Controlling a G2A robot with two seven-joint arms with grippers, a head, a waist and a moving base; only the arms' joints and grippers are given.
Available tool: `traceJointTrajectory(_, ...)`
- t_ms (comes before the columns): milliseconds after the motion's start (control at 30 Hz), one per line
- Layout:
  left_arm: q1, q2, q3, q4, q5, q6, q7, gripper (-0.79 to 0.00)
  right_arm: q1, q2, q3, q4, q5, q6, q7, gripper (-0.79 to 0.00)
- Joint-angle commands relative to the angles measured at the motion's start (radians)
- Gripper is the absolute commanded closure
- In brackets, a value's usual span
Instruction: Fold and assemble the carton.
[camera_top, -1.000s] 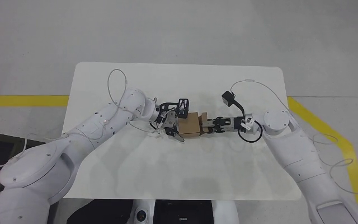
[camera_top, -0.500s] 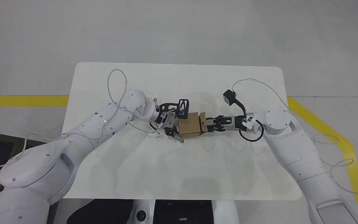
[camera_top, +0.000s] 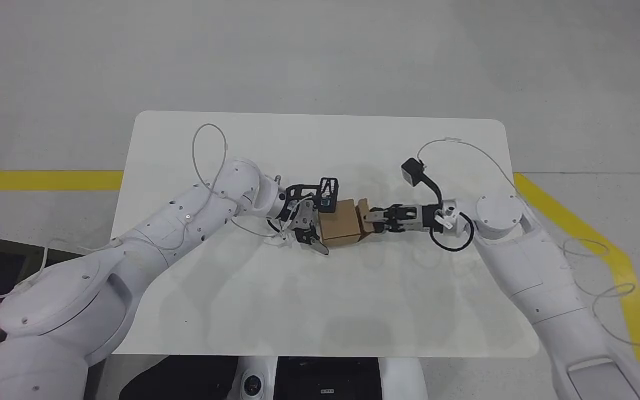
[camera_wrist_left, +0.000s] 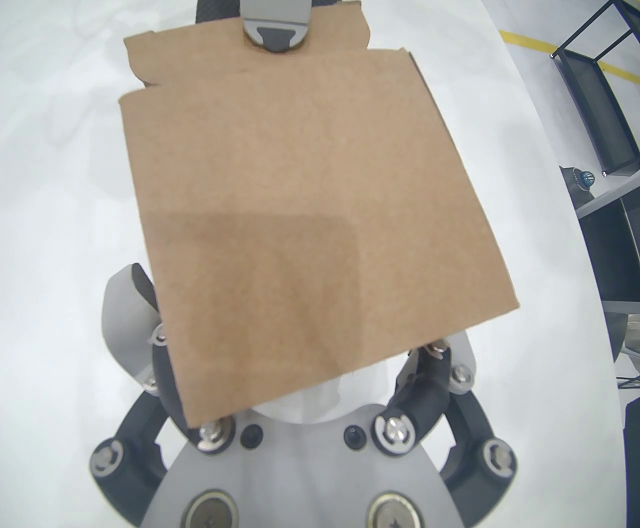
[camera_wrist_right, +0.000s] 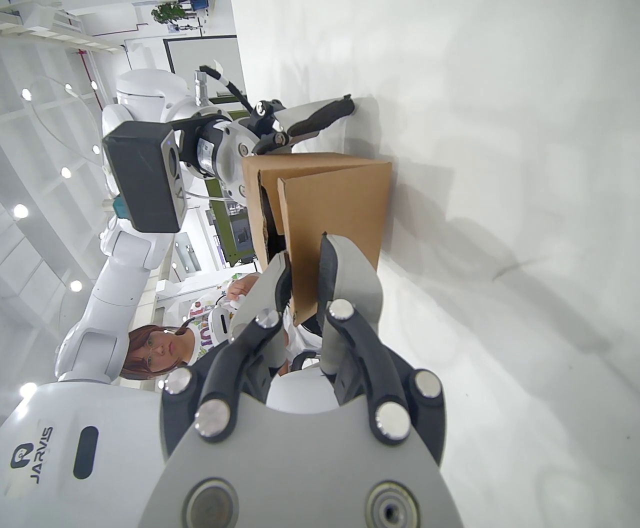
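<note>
**Carton pinched at 1 end, sitting mid-tabletop**

Looking down from the top view: got a small brown carton resting roughly in the middle of the white tabletop, with 1 arm at each end of it. Not closed up yet, going by the right wrist view: can see 2 cardboard layers at that end with a dark gap between them.

Right jaws: pinched shut on the edge of the outer flap, with a right finger on each face of the cardboard. Can also spot a grey fingertip poking over the far edge of the carton in the left wrist view.

Left jaws: spread wide open, straddling the opposite end of the carton. In the right wrist view, got 1 left finger sticking out past the carton's side with a clear gap, not pressing on anything. In the left wrist view, flat brown panel hiding most of the space between the fingers, so can't tell whether the other one touches underneath.
</note>
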Motion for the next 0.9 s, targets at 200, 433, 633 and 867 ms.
traceJointTrajectory(200,0.002,0.000,0.000,-0.001,-0.004,0.000,-0.005,-0.785,-0.010,0.002,0.002,-0.036,-0.015,0.007,-0.001,-0.108)
traceJointTrajectory(433,0.004,0.001,0.000,0.002,-0.005,0.000,-0.007,-0.785,-0.014,0.004,0.005,-0.045,-0.027,0.012,-0.007,-0.102)
traceJointTrajectory(633,0.004,0.001,0.000,-0.001,-0.006,0.000,-0.009,-0.785,-0.014,0.006,0.006,-0.061,-0.047,0.017,-0.006,-0.077)
traceJointTrajectory(867,0.004,0.001,0.000,-0.001,-0.004,0.000,-0.009,-0.785,-0.014,0.004,-0.001,-0.073,-0.050,0.019,-0.007,-0.083)
